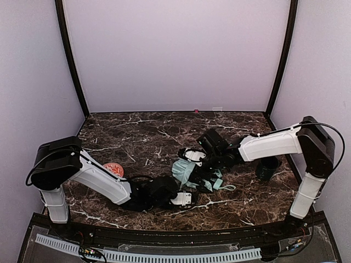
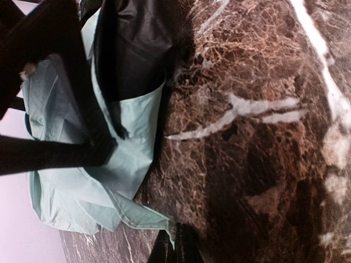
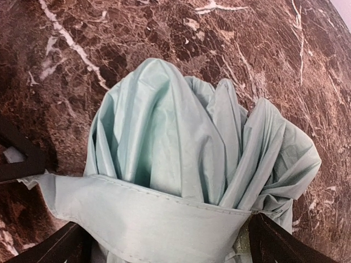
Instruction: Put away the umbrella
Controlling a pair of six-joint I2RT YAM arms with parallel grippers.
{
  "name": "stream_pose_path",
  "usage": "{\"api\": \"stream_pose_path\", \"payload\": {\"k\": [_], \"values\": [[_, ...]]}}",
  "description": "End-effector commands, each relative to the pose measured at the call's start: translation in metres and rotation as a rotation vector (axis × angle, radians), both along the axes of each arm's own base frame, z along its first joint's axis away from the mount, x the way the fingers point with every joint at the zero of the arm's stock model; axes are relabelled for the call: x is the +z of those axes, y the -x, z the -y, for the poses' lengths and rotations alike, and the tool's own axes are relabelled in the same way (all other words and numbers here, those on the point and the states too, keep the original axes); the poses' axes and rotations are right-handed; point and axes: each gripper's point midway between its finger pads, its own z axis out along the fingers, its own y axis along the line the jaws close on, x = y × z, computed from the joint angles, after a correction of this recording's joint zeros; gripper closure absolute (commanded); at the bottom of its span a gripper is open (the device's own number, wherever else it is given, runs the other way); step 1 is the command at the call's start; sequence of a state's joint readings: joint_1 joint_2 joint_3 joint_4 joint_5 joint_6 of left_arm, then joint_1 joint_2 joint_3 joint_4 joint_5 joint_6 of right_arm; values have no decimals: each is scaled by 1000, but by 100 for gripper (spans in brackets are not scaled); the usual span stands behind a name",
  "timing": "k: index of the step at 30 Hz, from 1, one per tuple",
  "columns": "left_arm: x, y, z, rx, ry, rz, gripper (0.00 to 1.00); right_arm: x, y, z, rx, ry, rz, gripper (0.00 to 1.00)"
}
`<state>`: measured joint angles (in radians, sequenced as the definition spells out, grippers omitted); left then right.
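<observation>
Your left jaws pinch the crumpled mint-green fabric folding umbrella (image 1: 184, 171) at centre frame — your right jaws stand spread wide, straddling its bunched folds on the brown marble desk (image 1: 137, 131).

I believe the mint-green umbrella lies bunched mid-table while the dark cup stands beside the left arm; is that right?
Not quite: the dark cup stands beside the right arm, not the left, as the top external view shows. The mint-green umbrella does lie bunched mid-table.
</observation>
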<state>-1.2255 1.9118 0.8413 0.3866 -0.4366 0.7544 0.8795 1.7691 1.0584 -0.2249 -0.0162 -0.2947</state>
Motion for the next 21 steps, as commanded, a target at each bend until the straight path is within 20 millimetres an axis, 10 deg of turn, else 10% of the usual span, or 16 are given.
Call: {"api": "stream_pose_path", "payload": {"k": [1, 11, 21], "values": [[-61, 28, -68, 23, -294, -152, 100, -45, 5, 23, -24, 156, -31, 3], [-66, 68, -85, 12, -369, -242, 100, -33, -40, 32, -190, 10, -74, 12], [-70, 89, -107, 82, -388, -353, 100, -37, -9, 26, -27, -69, -220, 5]]}}
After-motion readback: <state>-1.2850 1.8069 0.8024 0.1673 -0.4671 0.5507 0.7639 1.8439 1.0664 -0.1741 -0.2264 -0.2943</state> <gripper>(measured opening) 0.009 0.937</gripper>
